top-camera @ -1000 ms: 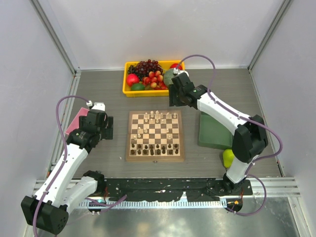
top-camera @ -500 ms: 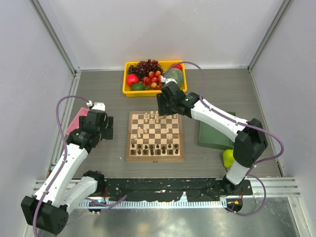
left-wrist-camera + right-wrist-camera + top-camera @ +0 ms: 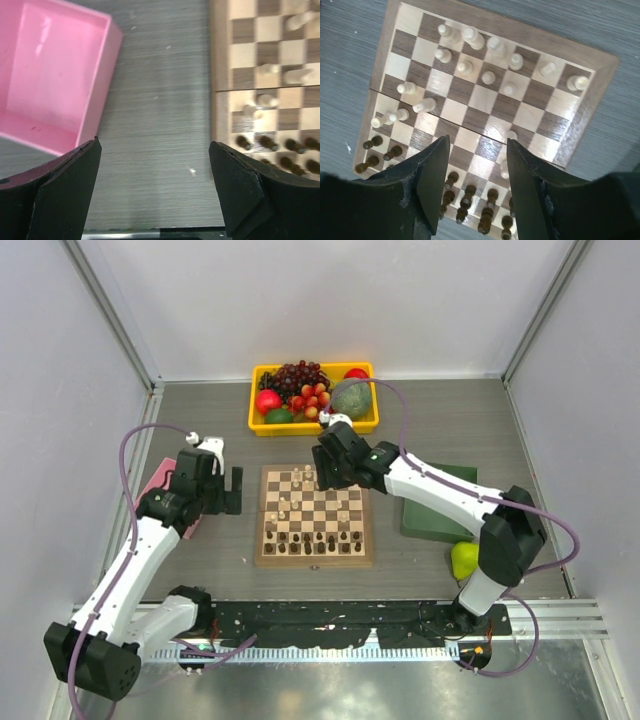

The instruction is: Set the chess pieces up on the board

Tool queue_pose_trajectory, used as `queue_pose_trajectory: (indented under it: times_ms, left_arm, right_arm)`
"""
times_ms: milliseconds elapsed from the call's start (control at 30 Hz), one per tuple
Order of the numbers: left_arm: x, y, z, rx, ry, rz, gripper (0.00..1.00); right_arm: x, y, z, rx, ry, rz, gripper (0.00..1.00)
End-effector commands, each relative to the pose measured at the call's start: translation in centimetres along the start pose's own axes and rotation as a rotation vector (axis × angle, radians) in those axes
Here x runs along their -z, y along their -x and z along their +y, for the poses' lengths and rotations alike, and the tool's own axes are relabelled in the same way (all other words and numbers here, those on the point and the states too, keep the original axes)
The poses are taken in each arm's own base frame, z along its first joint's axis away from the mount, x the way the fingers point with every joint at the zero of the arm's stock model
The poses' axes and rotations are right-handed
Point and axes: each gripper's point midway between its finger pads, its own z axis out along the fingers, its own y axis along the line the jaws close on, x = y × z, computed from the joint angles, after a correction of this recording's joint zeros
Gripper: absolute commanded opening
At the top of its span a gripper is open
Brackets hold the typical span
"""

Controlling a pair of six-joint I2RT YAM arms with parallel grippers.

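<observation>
The wooden chessboard (image 3: 266,508) lies in the middle of the table. Cream pieces (image 3: 319,476) stand scattered over its far half and dark pieces (image 3: 318,538) line its near rows. My right gripper (image 3: 326,466) hovers over the board's far edge, open and empty; its wrist view shows the board (image 3: 597,95), cream pieces (image 3: 489,77) and dark pieces (image 3: 465,201) between its fingers (image 3: 432,170). My left gripper (image 3: 218,490) is open and empty, left of the board over bare table; its wrist view shows the board's left edge (image 3: 218,100).
A yellow bin (image 3: 259,426) of fruit stands behind the board. A pink tray (image 3: 152,488) lies at the left, also in the left wrist view (image 3: 55,85). A green tray (image 3: 432,515) and a green pear (image 3: 463,559) lie at the right.
My right gripper has moved left and nearer, from beside the yellow bin to over the board's far edge. My left gripper has moved a little forward and toward the board.
</observation>
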Motion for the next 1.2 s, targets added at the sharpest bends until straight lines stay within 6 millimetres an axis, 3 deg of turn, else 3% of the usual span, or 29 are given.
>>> queue_pose_trajectory:
  times_ms: [0, 100, 300, 533, 933, 1167]
  left_arm:
    - [0.8, 3.9, -4.4, 0.04, -0.23, -0.066, 0.95]
    - [0.5, 4.9, -7.2, 0.062, -0.352, -0.063, 0.94]
    - [-0.2, 6.1, -11.1, -0.024, -0.4, -0.023, 0.89]
    - [-1.2, 5.6, -15.3, -0.158, -0.41, 0.036, 0.81]
    - [-3.9, 3.9, -18.8, -0.222, -0.426, 0.124, 0.63]
    - [-5.7, 3.7, -19.0, -0.221, -0.379, 0.153, 0.53]
  right_arm:
    - [3.3, 2.3, -1.4, -0.049, -0.034, -0.127, 0.56]
    - [4.1, 2.3, -2.9, -0.078, -0.075, -0.153, 0.56]
    - [6.4, 3.1, -6.4, -0.167, -0.152, -0.238, 0.55]
    - [8.5, 3.4, -10.0, -0.272, -0.193, -0.331, 0.53]
    - [8.7, 2.8, -10.8, -0.339, -0.17, -0.352, 0.51]
    - [8.4, 2.6, -10.7, -0.345, -0.159, -0.346, 0.51]
